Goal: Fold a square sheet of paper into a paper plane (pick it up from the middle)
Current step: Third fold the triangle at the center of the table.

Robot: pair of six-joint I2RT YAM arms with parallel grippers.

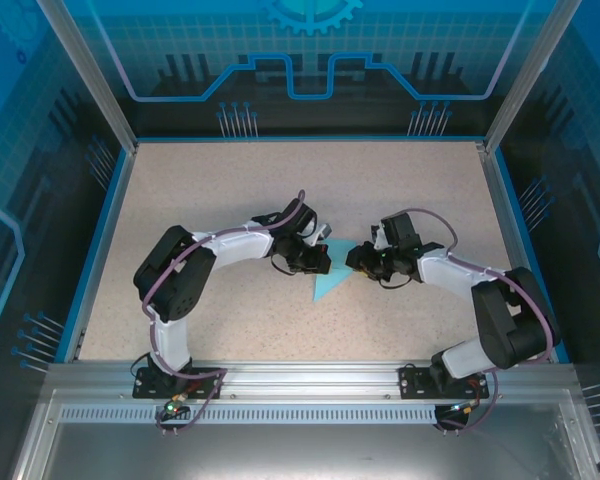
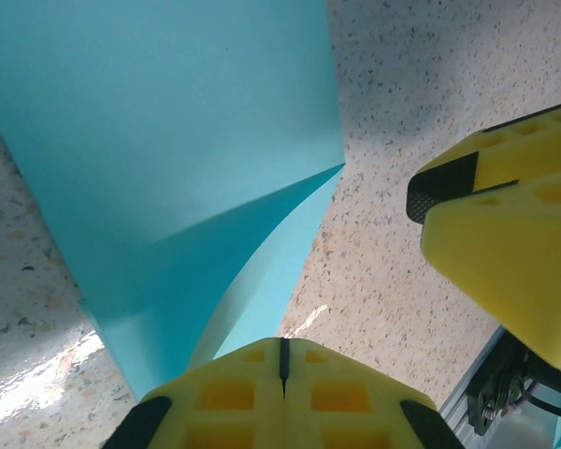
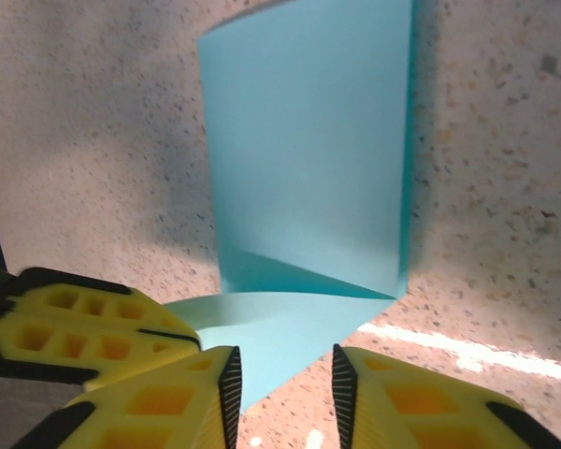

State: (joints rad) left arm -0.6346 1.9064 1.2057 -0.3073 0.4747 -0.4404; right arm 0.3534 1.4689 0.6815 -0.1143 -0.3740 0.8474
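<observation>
Left wrist shows light-blue paper [image 2: 168, 122] folded, flap lifted.

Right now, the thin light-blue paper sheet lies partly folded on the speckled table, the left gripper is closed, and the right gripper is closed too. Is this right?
Not quite: the right gripper is open, not closed. The right wrist view shows its jaws standing apart with a clear gap, just short of the light-blue paper sheet. The rest of your statement stands.
</observation>
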